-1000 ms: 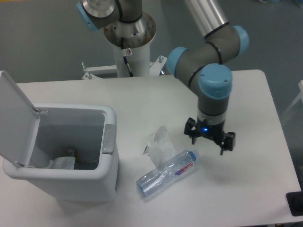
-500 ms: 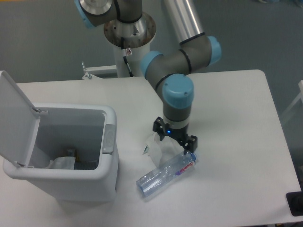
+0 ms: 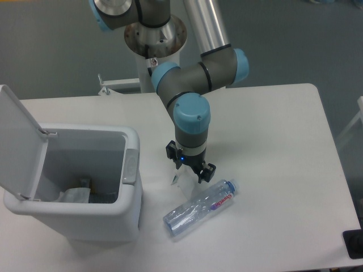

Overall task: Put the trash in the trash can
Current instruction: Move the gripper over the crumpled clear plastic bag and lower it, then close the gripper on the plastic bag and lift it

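Note:
The crumpled clear-whitish wrapper (image 3: 184, 182) lies on the white table, mostly hidden under my gripper (image 3: 190, 165). The gripper points straight down and is open, one finger on each side of the wrapper. Whether the fingers touch it I cannot tell. The crushed clear water bottle (image 3: 199, 207), with a blue cap and red-lettered label, lies just below and to the right of the gripper, apart from it. The white trash can (image 3: 131, 195) stands at the left with its lid (image 3: 16, 141) flipped up and some pale scraps (image 3: 75, 196) inside.
The arm's pedestal (image 3: 154, 39) rises at the back centre of the table (image 3: 283, 170). A small black object (image 3: 353, 243) sits at the table's front right corner. The trash can's grey latch tab (image 3: 130, 166) faces the gripper.
The gripper has swung left across the table, from right of the bottle to over the wrapper, and has come lower. Bottle and trash can have not moved.

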### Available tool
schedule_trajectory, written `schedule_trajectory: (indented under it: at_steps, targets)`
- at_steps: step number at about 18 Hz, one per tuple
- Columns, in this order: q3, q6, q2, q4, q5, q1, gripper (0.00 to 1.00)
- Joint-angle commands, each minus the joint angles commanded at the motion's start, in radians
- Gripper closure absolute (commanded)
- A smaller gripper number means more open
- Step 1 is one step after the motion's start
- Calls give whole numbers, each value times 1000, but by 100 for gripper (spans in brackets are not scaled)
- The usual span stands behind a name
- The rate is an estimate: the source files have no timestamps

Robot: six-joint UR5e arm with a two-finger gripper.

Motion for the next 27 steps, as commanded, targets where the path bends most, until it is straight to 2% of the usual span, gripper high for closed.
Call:
schedule_trajectory:
  at_steps: [6, 12, 18, 21, 25, 27]
  targets:
    - [18, -85, -6, 2, -57, -5, 100]
    - [32, -89, 1, 0, -72, 0, 100]
    - [37, -79, 63, -66, -162, 57, 100]
    - [102, -83, 90, -97, -285, 119, 100]
    - [260, -158, 97, -159, -437, 169, 100]
    - [323, -227, 100, -167, -482, 167, 100]
